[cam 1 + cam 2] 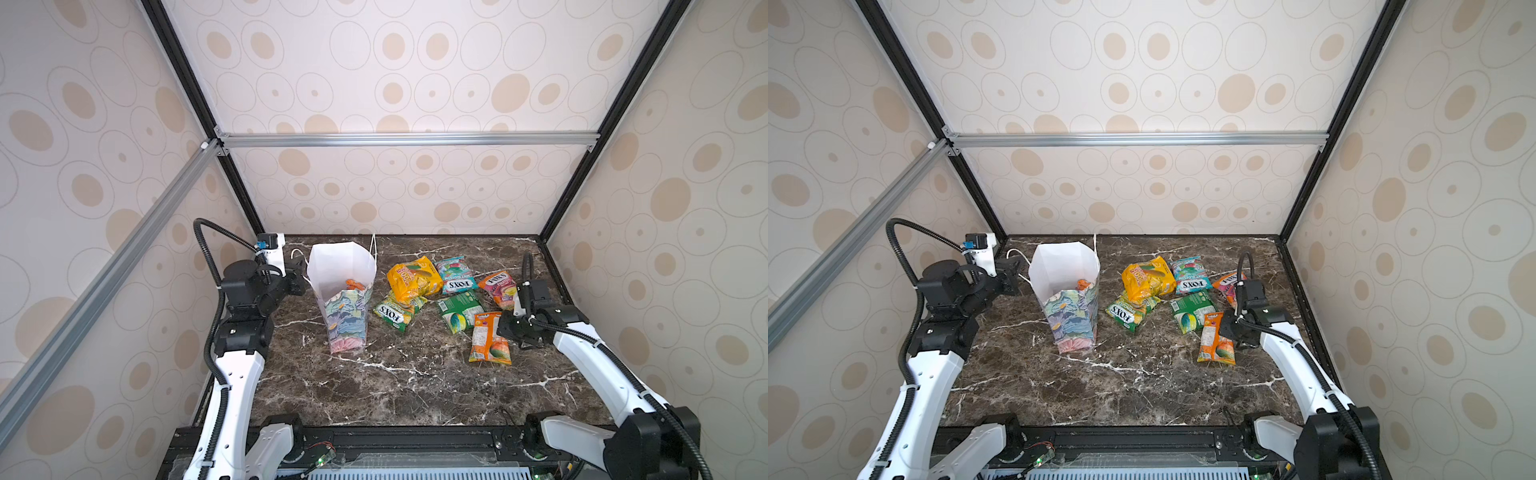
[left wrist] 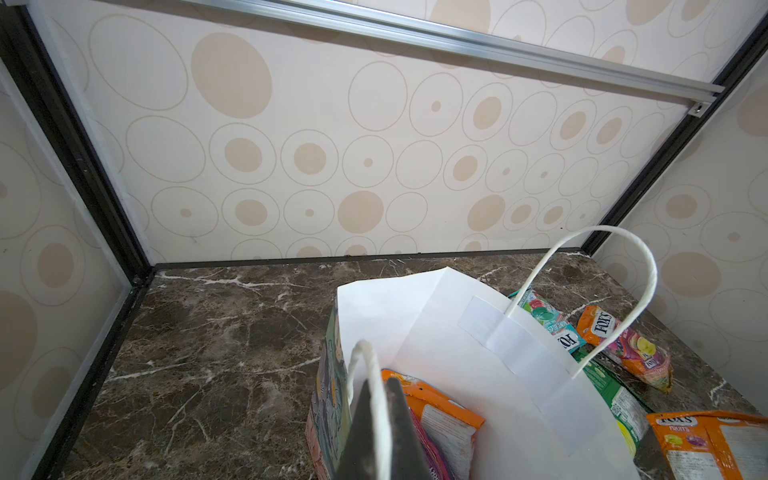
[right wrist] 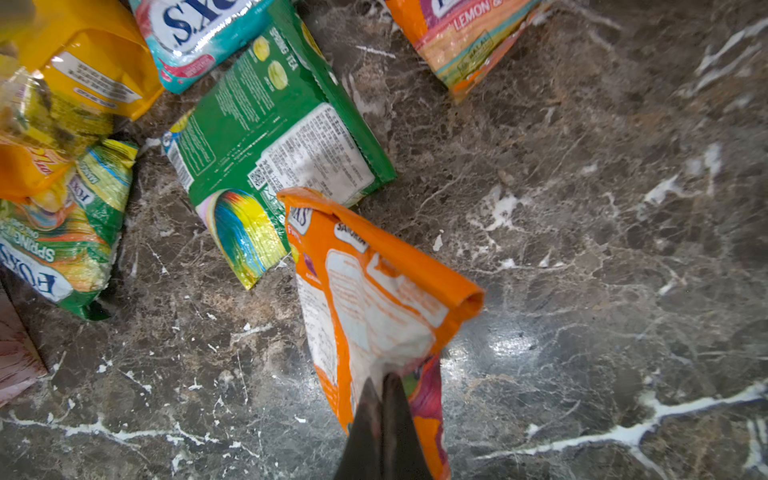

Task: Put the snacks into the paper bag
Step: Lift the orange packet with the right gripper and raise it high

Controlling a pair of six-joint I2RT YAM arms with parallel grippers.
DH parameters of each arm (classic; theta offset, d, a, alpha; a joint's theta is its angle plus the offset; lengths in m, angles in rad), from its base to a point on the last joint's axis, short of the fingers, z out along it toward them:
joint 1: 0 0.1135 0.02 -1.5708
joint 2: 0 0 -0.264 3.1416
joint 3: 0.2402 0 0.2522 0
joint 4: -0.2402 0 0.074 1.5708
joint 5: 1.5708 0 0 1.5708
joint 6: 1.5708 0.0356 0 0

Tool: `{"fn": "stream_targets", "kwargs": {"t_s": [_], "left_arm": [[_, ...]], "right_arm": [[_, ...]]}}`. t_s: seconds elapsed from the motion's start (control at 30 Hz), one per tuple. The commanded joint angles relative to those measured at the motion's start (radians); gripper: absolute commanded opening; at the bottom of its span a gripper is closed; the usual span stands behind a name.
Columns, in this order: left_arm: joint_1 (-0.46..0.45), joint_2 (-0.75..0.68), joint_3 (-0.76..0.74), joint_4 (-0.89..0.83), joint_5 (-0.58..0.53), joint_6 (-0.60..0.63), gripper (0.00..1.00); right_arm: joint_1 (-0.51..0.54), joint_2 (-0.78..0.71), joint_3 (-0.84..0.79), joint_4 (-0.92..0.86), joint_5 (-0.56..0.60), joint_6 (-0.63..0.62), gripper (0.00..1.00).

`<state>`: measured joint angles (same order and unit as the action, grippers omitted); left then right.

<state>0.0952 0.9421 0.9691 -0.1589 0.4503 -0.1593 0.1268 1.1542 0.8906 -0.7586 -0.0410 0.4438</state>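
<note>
Snacks (image 1: 413,278): five lie loose on the table (image 1: 415,395), a sixth is gripped, and at least one orange one is in the bag (image 1: 347,324) (more may sit beneath it).
Held one: the orange packet (image 3: 374,299) is pinched partway along its side by the right gripper (image 3: 382,378), jaws closed tight on the foil. Its long axis runs across the fingers.
Lift: I cannot tell whether it is clear of the table.
Left gripper (image 2: 376,386): clamped on the bag's near handle (image 2: 365,353), steadying the open mouth.
Bag: upright, left of centre, white inside showing in both top views.
Key relation: the bag lies to the left of the right gripper, well apart, with the loose packets between. The carry likely goes leftward over them.
Edges: the rim stands much higher than the packets. The second handle (image 1: 373,245) rises on the side facing the carry, a probable snag.
Room: the green packet (image 3: 274,137) sits just beside the held one's far end. Bare table lies toward the front, and the right wall (image 1: 665,270) is near behind the arm.
</note>
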Motion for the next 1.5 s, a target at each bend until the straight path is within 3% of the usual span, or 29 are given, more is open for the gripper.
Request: {"fn": "stream_targets", "kwargs": {"t_s": [0.0, 0.83, 1.47], "left_arm": [[0.008, -0.017, 0.029, 0.009, 0.001, 0.018, 0.0], [0.008, -0.023, 0.029, 0.009, -0.001, 0.02, 0.0], [0.009, -0.028, 0.028, 0.012, -0.002, 0.02, 0.0]], "right_arm": [[0.002, -0.034, 0.048, -0.004, -0.021, -0.029, 0.0], [0.037, -0.063, 0.175, 0.022, -0.123, -0.037, 0.0], [0.232, 0.005, 0.462, 0.089, -0.044, -0.098, 0.0]]}}
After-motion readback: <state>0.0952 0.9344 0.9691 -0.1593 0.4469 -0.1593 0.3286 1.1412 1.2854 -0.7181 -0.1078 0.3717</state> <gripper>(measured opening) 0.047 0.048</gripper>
